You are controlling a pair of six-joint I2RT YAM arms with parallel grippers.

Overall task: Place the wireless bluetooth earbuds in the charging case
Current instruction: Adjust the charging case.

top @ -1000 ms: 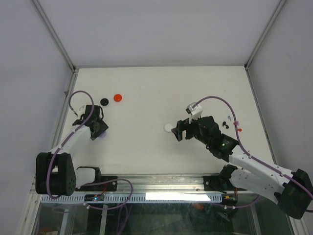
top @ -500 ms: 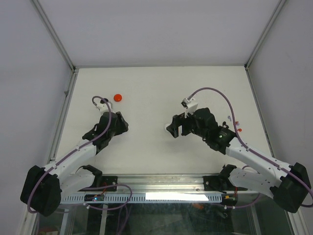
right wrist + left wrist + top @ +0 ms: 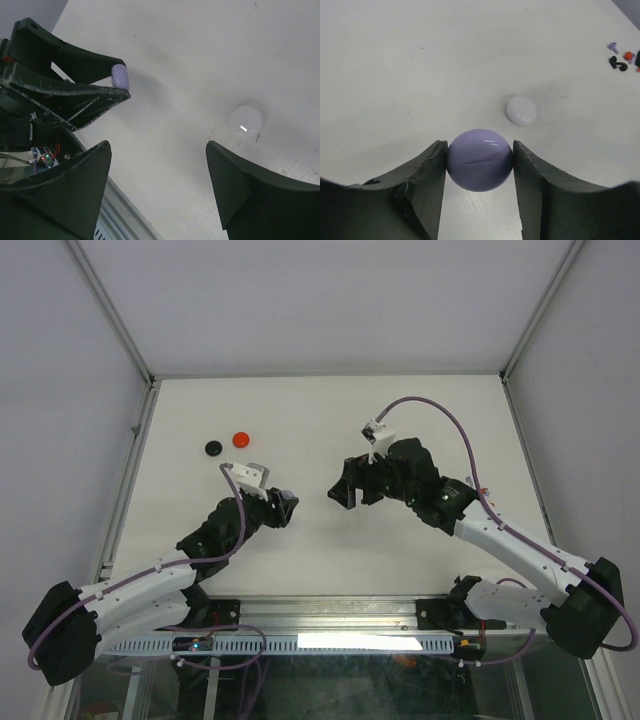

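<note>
Left fingers (image 3: pixel 427 185) pinch the purple case (image 3: pixel 479 160) by its sides, probably to carry it; earbuds (image 3: pixel 619 63) lie far ahead-right. Right fingers (image 3: pixel 240 185) gape wide, empty, white disc (image 3: pixel 246 121) ahead to the right.

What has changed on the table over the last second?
The left gripper, shut on the purple case, swung from the far left toward the middle. The right gripper, open, shifted left above the white case. The black disc and red disc stayed put.

Free tabletop (image 3: pixel 420 60) around white disc (image 3: pixel 521 110); left end effector (image 3: pixel 479 146) seemingly near.
</note>
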